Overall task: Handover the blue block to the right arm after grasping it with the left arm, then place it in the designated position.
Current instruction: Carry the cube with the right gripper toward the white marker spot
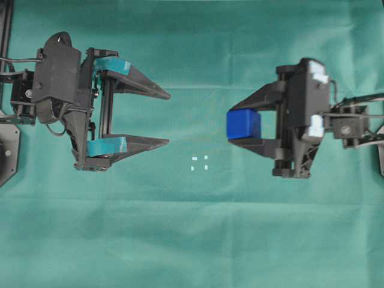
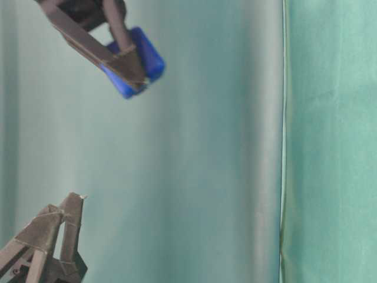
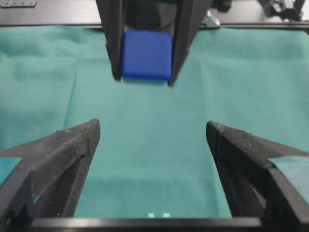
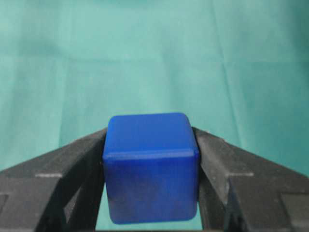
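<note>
Blue block gripped aloft by right pincer

Smooth, round-edged blue block point(image 1: 243, 124) sits clamped in the plain black right pincer point(image 1: 240, 125); teal-taped left pincer point(image 1: 168, 118) gapes wide above wrinkled green cloth point(image 1: 198, 234)

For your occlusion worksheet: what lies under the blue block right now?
The blue block is held off the table by the right end effector. Under it only green cloth shows; the white marks lie apart. The cloth directly beneath it is covered.

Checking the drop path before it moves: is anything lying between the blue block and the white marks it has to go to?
Nothing visible. The blue block sits in the right claw; only bare green cloth separates it from the white marks.
</note>
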Tool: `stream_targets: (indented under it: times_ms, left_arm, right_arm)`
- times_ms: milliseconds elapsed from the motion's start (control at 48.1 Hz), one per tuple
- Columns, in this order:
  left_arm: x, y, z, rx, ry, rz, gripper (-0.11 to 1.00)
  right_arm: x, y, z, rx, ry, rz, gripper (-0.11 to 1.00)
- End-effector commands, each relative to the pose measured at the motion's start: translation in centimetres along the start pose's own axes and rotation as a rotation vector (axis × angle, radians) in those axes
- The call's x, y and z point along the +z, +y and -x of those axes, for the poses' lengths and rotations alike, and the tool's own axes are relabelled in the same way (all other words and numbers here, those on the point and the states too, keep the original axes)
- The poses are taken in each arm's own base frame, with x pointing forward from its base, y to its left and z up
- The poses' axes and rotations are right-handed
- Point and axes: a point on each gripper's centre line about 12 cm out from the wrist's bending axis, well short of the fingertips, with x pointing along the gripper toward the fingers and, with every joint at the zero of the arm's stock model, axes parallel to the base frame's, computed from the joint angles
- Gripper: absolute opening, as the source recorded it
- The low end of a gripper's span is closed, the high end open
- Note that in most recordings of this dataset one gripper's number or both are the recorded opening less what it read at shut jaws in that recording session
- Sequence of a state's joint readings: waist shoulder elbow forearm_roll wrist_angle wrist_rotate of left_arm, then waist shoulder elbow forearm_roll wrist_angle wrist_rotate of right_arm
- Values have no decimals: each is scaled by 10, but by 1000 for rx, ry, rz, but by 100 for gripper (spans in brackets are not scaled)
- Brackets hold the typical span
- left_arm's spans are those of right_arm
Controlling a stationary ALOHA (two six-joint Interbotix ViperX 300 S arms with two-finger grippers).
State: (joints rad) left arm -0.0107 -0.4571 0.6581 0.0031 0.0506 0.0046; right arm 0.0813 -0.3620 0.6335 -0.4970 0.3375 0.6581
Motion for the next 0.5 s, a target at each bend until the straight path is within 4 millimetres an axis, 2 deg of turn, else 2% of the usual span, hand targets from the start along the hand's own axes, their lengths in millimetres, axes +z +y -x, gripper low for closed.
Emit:
stream_targets:
  times_ms: [0,229,479]
  left_arm:
    - [12,1,2,3,-35,-1,100]
    - [13,1,2,3,-35,1,100]
    - [12,1,2,3,-34,1,100]
  right_arm:
    - [2,5,-8,22,-11,0,51]
    - [-16,13,-44,69,18,13,51]
    - [-38,8,-85,81,63,-15,51]
